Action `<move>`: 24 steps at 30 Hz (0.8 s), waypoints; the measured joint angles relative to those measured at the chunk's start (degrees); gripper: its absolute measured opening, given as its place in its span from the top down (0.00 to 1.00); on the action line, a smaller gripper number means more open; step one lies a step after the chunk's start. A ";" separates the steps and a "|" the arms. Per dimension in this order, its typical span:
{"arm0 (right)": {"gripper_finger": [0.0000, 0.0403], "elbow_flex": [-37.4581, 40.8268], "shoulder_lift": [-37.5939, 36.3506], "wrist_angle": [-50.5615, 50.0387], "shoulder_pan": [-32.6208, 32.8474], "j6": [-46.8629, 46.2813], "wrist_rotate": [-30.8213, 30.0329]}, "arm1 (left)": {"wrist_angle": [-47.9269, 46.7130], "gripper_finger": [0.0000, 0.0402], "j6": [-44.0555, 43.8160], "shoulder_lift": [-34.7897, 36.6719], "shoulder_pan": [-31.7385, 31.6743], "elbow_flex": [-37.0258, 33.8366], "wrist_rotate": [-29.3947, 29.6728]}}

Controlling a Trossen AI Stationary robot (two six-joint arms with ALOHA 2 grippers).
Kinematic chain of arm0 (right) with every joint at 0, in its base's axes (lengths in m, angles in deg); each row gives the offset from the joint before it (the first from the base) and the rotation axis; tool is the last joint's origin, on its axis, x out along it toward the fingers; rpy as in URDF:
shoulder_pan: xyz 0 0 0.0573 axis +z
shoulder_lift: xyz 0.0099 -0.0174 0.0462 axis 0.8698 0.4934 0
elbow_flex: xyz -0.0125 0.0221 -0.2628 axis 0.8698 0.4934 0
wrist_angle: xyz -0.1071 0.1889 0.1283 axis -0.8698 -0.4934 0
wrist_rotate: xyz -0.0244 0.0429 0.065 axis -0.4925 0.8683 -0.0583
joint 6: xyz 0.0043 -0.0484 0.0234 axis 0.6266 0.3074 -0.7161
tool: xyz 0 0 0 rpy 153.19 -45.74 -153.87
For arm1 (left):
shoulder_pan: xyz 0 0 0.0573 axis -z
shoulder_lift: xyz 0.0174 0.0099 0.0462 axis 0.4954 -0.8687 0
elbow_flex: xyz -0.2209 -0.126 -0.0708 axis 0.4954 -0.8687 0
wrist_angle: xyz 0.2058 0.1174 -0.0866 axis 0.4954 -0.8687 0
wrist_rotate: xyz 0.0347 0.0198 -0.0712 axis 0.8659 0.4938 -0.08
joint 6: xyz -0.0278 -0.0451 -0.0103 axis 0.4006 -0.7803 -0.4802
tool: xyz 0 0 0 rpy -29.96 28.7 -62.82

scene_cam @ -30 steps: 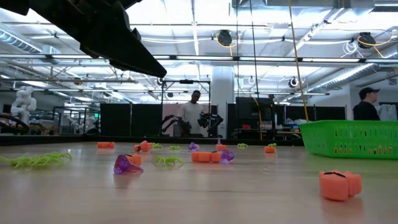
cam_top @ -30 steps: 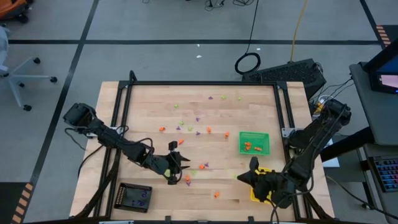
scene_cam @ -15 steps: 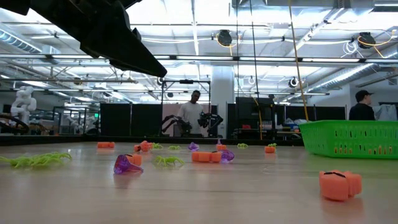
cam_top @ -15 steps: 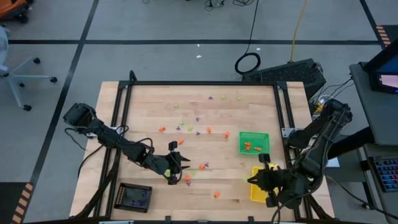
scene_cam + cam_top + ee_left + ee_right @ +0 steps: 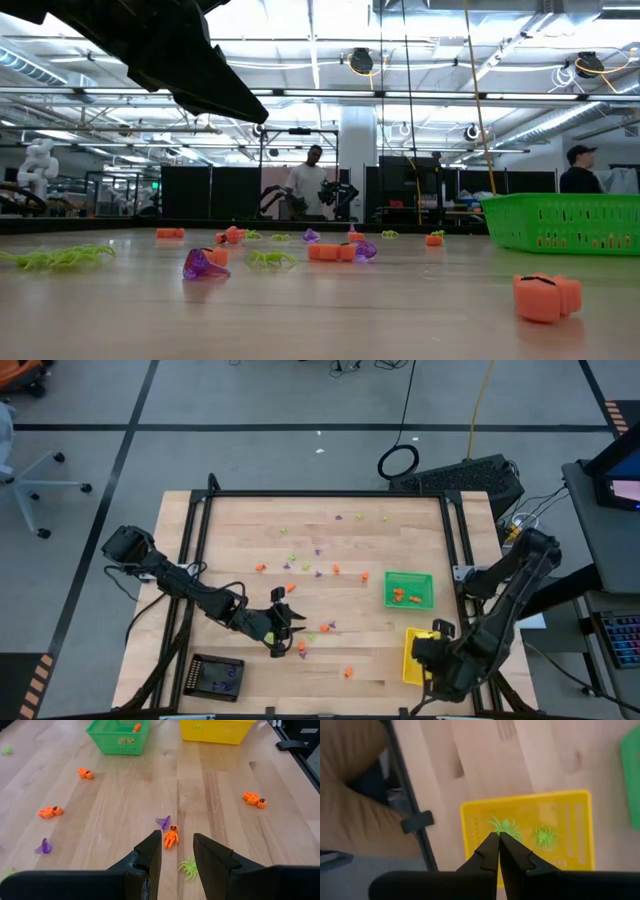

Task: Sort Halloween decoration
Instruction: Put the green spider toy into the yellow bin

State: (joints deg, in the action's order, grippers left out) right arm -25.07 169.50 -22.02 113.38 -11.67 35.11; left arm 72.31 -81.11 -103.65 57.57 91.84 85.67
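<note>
Left pincer [image 5: 177, 851]: positioned low over the worktop [image 5: 320, 660], near its front-centre in the high view. The two dark fingers [image 5: 150, 855] stand partly apart with a clear gap between them; nothing is gripped. Just ahead of the fingertips lie an orange skeleton figure [image 5: 171, 836], a purple trinket [image 5: 163, 822] and a lime-green spider [image 5: 189, 868], all resting on the wood and apart from the fingers.

Right pincer [image 5: 498, 840]: positioned above the yellow tray [image 5: 570, 807] at the front right corner of the worktop. Its fingers are pressed together, tip against tip, with a lime-green spider held between them. Another lime-green spider lies inside the yellow tray, below the pincer.

Halloween decoration [image 5: 318, 572]: small orange, purple and lime-green pieces are scattered over the middle and rear of the worktop. Several orange pieces lie in the green tray [image 5: 409, 589], which stands at the right side, behind the yellow tray. The black tray [image 5: 217, 676] stands at the front left corner; its contents cannot be told with certainty.

Low view: an orange piece [image 5: 546, 296] lies closest to the camera at the right, with a purple piece [image 5: 200, 265] and green spiders farther back. People stand in the room beyond the worktop.
</note>
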 joint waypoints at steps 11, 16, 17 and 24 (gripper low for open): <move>1.00 0.02 9.85 -2.01 -0.87 -0.58 7.91 | -0.03 0.71 0.02 0.00 0.00 0.01 -0.02; 1.00 0.02 12.07 -1.99 -1.22 2.73 7.42 | -0.03 0.71 0.00 0.00 0.00 0.01 -0.02; 1.00 0.02 12.42 -1.99 -1.22 3.22 7.10 | -0.03 0.71 0.00 0.00 0.00 0.01 -0.02; 1.00 0.02 14.35 -3.53 -1.22 3.33 6.06 | -0.06 0.71 0.00 0.00 -0.02 0.01 -0.02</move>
State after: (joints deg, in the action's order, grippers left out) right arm -25.05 183.85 -25.55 112.16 -8.33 41.17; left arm 72.26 -81.11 -103.65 57.55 91.85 85.65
